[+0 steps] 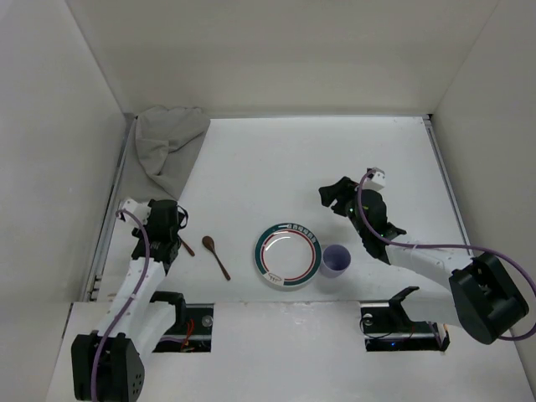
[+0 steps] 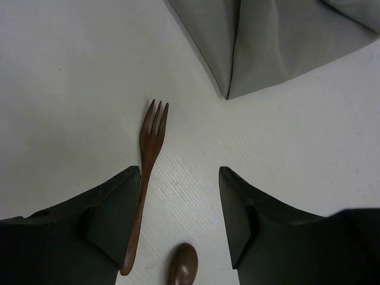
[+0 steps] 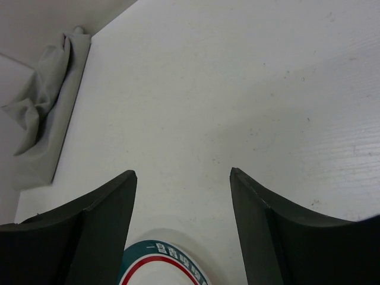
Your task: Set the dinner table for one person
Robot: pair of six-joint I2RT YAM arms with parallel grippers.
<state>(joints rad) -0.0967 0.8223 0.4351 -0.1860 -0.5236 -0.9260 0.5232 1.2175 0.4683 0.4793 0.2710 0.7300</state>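
The white dinner table [image 1: 276, 167] carries a white plate with a teal and red rim [image 1: 288, 255], a purple cup [image 1: 336, 260] at its right, a brown wooden spoon [image 1: 216, 255] at its left, and a wooden fork [image 1: 187, 246] further left. My left gripper [image 1: 176, 226] is open and empty just above the fork. In the left wrist view the left gripper [image 2: 178, 172] has the fork [image 2: 148, 166] along its left finger and the spoon's bowl [image 2: 183, 264] between the fingers. My right gripper [image 1: 330, 197] is open and empty beyond the plate [image 3: 160, 267].
A crumpled grey cloth placemat [image 1: 172, 142] lies in the far left corner; it also shows in the left wrist view [image 2: 279, 41] and the right wrist view [image 3: 47, 107]. White walls enclose the table on the left, back and right.
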